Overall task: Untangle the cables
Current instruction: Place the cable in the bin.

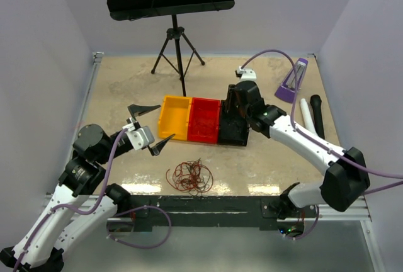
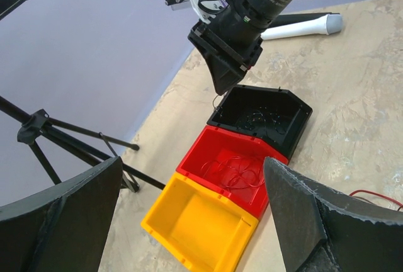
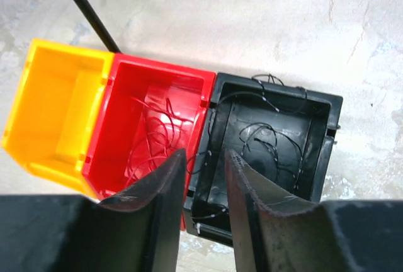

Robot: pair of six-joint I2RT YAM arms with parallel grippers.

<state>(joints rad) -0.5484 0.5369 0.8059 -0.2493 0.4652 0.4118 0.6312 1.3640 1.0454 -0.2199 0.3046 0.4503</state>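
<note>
Found the left pincer [image 1: 157, 124] raised over the left part of the beige mottled worktop [image 1: 277, 171], spread wide and gripping nothing; noted the loopy clump of thin red and black cables [image 1: 189, 177] lying on the worktop near its front edge, just right of that pincer and clear of it; behind it, saw the yellow plastic bin [image 1: 176, 119] touching the red plastic bin [image 1: 204, 101], with loose red wires [image 3: 157, 133] inside the latter; beside that, the black plastic bin [image 1: 233, 136] with loose black wires [image 3: 267, 136]; found the right pincer [image 3: 204, 153] hanging above where the red and black bins meet, fingers parted by a narrow gap, nothing between them.
</note>
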